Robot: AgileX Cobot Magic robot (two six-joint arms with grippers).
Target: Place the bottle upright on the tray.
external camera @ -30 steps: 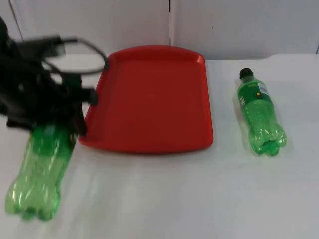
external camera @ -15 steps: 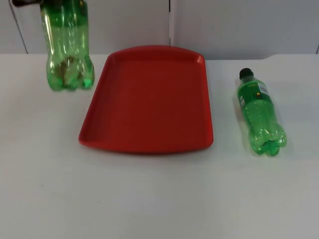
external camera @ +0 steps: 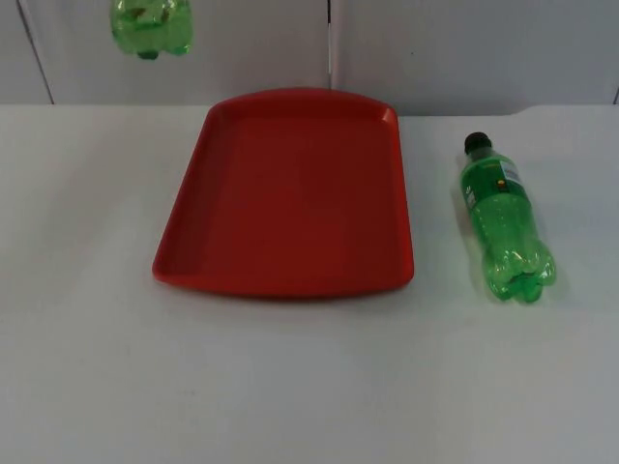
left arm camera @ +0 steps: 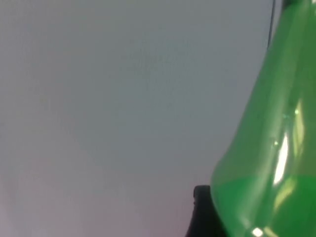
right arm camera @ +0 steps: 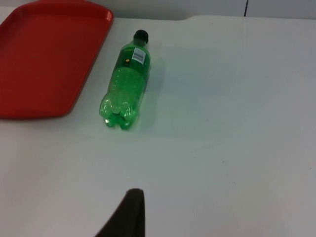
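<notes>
Top view, from my remote station: I see a flat red plastic tray (external camera: pixel 290 193) with a raised rim lying on the white tabletop (external camera: pixel 309 387), its far edge near the grey partition wall (external camera: pixel 464 48); nothing stands on the tray. To the tray's right, apart from its rim, a green translucent plastic bottle with a black cap (external camera: pixel 503 217) lies on its side, cap toward the wall, lobed base toward me. Up and to the left of the tray, above its far-left corner and in front of the wall, I see the lobed base of a second green translucent plastic bottle (external camera: pixel 151 27) hanging in the air, clear of the tabletop. Left wrist view: that lifted bottle's green body (left arm camera: pixel 271 163) sits close against a black fingertip (left arm camera: pixel 200 212) of the left end effector; its fingers are closed on the bottle. Right wrist view: the right arm waits, looking onto the lying bottle (right arm camera: pixel 126 81) beside the tray (right arm camera: pixel 44 59); I cannot tell the right end effector's state.
</notes>
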